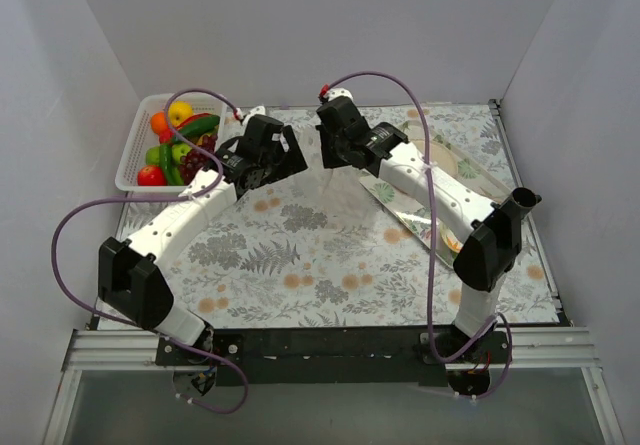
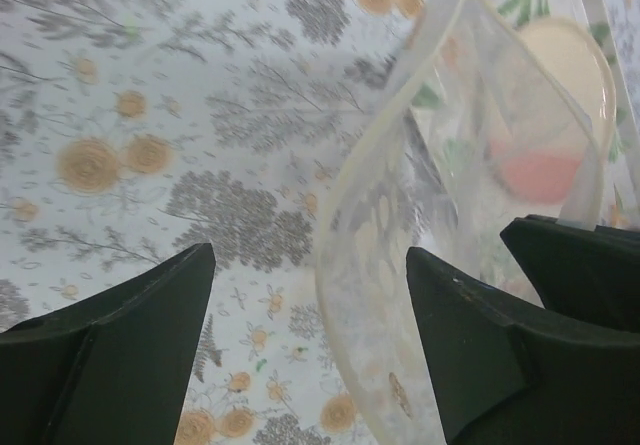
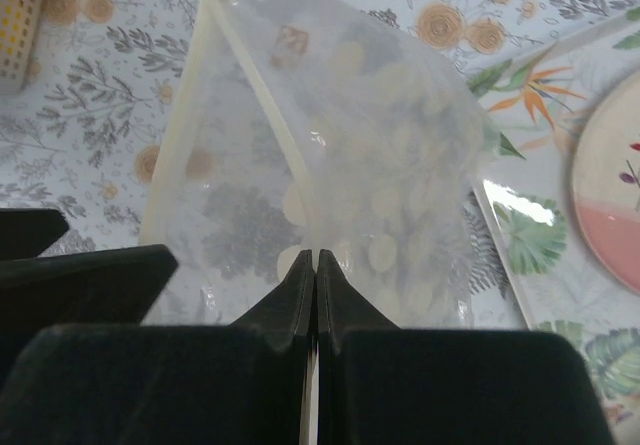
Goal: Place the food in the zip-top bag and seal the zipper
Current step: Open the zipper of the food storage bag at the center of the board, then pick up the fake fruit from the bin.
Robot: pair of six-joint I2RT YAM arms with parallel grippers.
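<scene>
The zip-top bag (image 3: 390, 155), clear with white dots, hangs above the table between my two grippers, its mouth spread open. My right gripper (image 3: 316, 257) is shut on one side of the mouth, right on the zipper (image 3: 255, 85). My left gripper (image 2: 310, 255) is open, and the other pale rim of the bag (image 2: 350, 235) runs between its fingers without being pinched. In the top view the left gripper (image 1: 288, 155) and the right gripper (image 1: 325, 155) face each other at the table's far middle. The food (image 1: 178, 140) lies in a white basket at the far left. No food shows in the bag.
The white slotted basket (image 1: 135, 170) stands at the far left corner. A shiny tray (image 1: 470, 170) with a beige and pink plate (image 3: 610, 195) lies on the right under the right arm. A floral cloth (image 1: 300, 255) covers the table.
</scene>
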